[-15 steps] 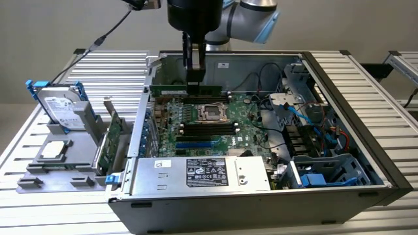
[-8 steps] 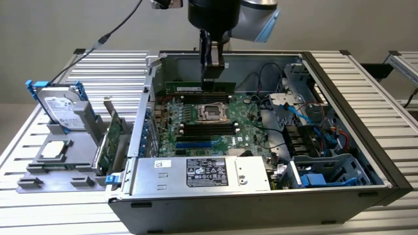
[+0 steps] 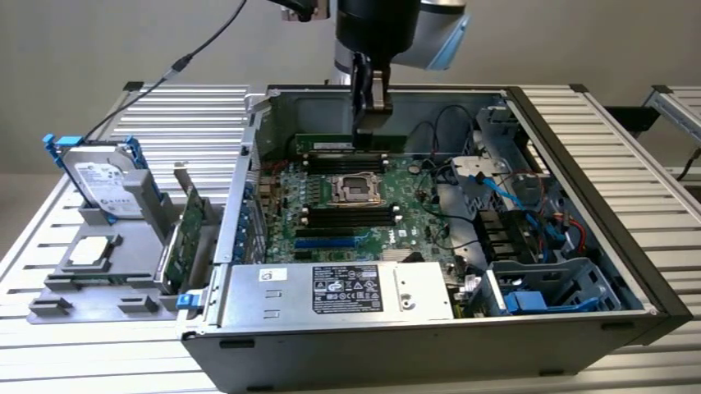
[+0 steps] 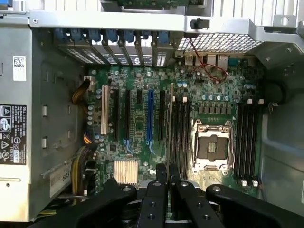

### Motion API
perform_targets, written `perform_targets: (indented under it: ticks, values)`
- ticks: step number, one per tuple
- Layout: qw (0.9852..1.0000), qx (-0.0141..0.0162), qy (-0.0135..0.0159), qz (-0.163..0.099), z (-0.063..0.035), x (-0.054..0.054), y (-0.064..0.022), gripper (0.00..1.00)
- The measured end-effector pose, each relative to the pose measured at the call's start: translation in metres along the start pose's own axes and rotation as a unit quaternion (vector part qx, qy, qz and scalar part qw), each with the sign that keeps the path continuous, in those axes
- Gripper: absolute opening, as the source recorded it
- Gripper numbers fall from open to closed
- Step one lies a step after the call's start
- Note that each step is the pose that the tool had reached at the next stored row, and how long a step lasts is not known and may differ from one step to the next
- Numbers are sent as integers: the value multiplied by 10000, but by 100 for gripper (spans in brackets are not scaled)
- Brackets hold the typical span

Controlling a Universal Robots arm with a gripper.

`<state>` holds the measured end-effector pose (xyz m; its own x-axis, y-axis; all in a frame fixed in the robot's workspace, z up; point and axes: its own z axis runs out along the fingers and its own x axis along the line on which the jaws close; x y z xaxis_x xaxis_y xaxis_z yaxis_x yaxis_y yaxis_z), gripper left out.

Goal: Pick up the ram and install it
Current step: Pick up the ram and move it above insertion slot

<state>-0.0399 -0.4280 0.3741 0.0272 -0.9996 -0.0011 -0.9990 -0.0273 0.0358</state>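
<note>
An open computer case [image 3: 235, 205] lies on the table with its motherboard [image 3: 328, 238] exposed. My gripper [image 3: 373, 123] reaches down into the case over the board's far part. It is shut on the ram [image 3: 325, 144], a thin green stick with dark chips that juts out toward the exterior view's left. In the wrist view the ram [image 4: 171, 123] shows edge-on, running away from my gripper [image 4: 168, 173] along the black memory slots [image 4: 183, 133] beside the CPU socket [image 4: 210, 147]. I cannot tell whether it touches a slot.
A power supply [image 3: 340, 289] fills the case's near side. Cables [image 3: 498, 189] and a blue drive cage [image 3: 547, 287] crowd the exterior view's right. Outside the case, a grey stand [image 3: 93, 283] carries a hard drive [image 3: 101, 182] and a broad green expansion card [image 3: 189, 230].
</note>
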Motion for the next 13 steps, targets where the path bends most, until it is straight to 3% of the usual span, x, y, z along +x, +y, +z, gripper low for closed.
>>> perform_targets:
  ticks: [8, 13]
  values:
    - [10000, 0, 0, -19, 143, -194, -85, 14]
    - [10000, 0, 5, -46, 233, -254, -112, 14]
